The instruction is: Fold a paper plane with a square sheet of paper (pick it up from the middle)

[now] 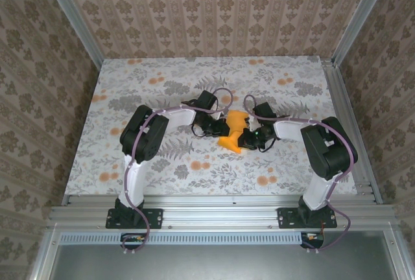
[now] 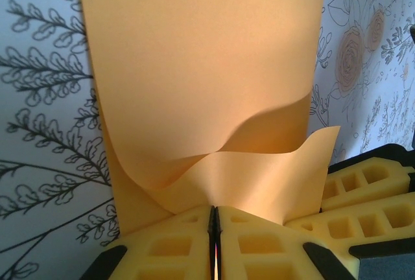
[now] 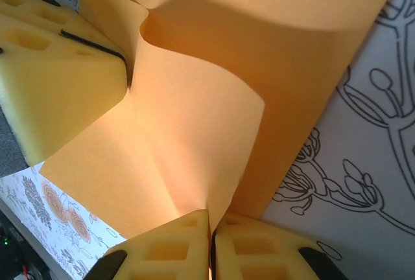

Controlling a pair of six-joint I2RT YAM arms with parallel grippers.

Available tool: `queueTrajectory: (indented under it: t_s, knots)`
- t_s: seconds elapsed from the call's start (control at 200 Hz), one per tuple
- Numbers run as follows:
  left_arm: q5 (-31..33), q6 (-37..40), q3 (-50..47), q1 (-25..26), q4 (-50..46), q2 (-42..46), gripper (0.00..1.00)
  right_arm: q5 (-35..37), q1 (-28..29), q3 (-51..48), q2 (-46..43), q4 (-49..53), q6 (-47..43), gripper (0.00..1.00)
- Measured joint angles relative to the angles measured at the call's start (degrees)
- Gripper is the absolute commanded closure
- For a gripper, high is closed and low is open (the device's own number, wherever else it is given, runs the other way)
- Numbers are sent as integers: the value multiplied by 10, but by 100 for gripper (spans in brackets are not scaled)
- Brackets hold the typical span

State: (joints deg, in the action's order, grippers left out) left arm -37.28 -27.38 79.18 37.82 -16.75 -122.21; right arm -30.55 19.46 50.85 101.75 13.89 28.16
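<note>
While left and right jaws clamp its edges, the square sheet of paper [image 1: 232,126] curls between.

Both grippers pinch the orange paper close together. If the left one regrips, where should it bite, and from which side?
Likely the flat stretch of the paper beyond the buckle, at the edge away from the right gripper, coming from the left gripper's own side. Between the pinches the sheet rises in a wave; biting there risks a crease.
</note>
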Motion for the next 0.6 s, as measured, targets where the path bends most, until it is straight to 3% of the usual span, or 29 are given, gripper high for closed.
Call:
queueTrajectory:
  t_s: [0.37,0.6]
  knots:
    - [-9,-14,0,1,-1,4,87,10,8,3,0,5,-12,88]
    - [-2,-15,1,5,-13,52,86,16,10,5,0,8,-12,88]
